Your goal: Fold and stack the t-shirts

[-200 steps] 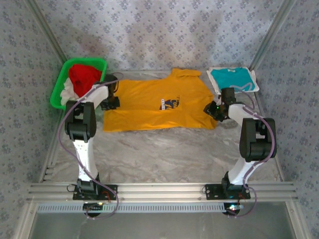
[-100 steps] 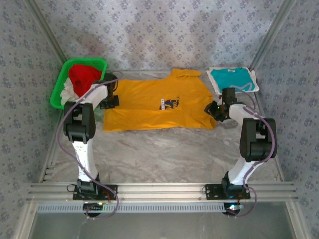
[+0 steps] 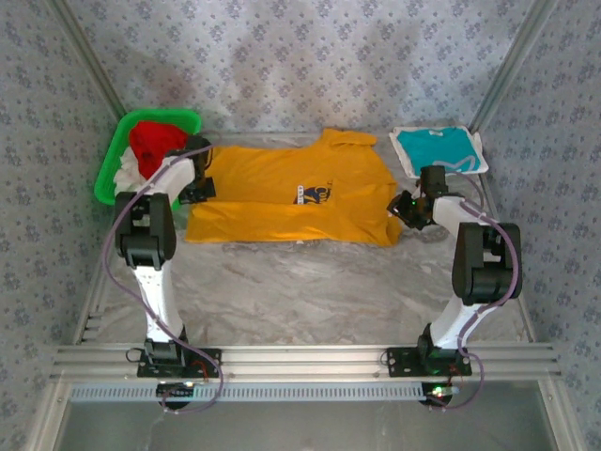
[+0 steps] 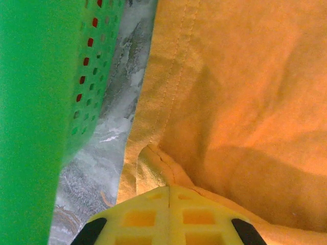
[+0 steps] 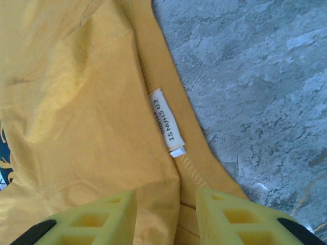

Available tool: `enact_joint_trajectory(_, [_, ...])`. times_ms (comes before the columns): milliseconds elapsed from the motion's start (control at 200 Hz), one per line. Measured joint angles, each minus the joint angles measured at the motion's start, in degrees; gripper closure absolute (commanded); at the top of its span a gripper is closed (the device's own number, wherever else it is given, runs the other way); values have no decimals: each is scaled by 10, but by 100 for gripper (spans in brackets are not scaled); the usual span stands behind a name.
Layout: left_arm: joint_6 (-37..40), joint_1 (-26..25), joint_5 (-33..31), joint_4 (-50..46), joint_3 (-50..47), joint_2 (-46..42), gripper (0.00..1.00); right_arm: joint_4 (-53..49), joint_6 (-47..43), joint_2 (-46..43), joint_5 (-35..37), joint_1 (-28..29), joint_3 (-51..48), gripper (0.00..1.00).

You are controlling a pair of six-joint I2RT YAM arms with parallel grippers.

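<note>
The yellow-orange t-shirt (image 3: pixel 282 193) lies spread across the back of the table, its dark blue print (image 3: pixel 315 194) facing up. My left gripper (image 3: pixel 195 181) is at the shirt's left edge beside the basket. In the left wrist view the left gripper (image 4: pixel 169 190) is shut on a bunched bit of the yellow hem (image 4: pixel 153 168). My right gripper (image 3: pixel 406 207) is at the shirt's right end. In the right wrist view the right gripper (image 5: pixel 166 204) stands open over the yellow cloth (image 5: pixel 76 102), near a white label (image 5: pixel 166 122). The teal t-shirt (image 3: pixel 437 147) lies folded at the back right.
A green plastic basket (image 3: pixel 108 174) holding red and white cloth stands at the back left, its perforated wall (image 4: pixel 36 102) close beside my left gripper. Bare marble table (image 3: pixel 310 291) stretches in front of the shirt. Patterned walls close in the back and sides.
My left gripper has closed fully on the shirt's left edge and moved back toward the basket, dragging the shirt's left side and front hem away from me. The right arm has stayed put.
</note>
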Motion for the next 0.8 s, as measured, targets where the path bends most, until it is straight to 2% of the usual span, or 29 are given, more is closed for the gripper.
enact_joint_trajectory(75, [0, 1, -5, -7, 6, 13, 100, 0, 0, 0, 4, 0, 0, 62])
enact_joint_trajectory(170, [2, 1, -10, -10, 7, 21, 66, -4, -2, 0, 15, 6, 0, 62])
enact_joint_trajectory(225, [5, 0, -11, -13, 7, 21, 58, -12, -6, -1, 23, 13, 2, 62])
enact_joint_trajectory(315, [-1, -4, -13, -13, 7, 18, 35, -25, -15, -8, 35, 30, 6, 62])
enact_joint_trajectory(475, [-7, -43, -14, -13, 5, -14, 34, -40, -30, -33, 58, 70, 20, 61])
enact_joint_trajectory(670, [-37, -113, 13, 48, -74, -138, 35, -42, -33, -34, 69, 118, 30, 66])
enact_joint_trajectory(705, [-43, -118, 19, 64, -96, -157, 36, -43, -33, -28, 68, 124, 33, 69])
enact_joint_trajectory(799, [-55, -120, 29, 99, -147, -183, 41, -38, -32, -5, 65, 132, 41, 83])
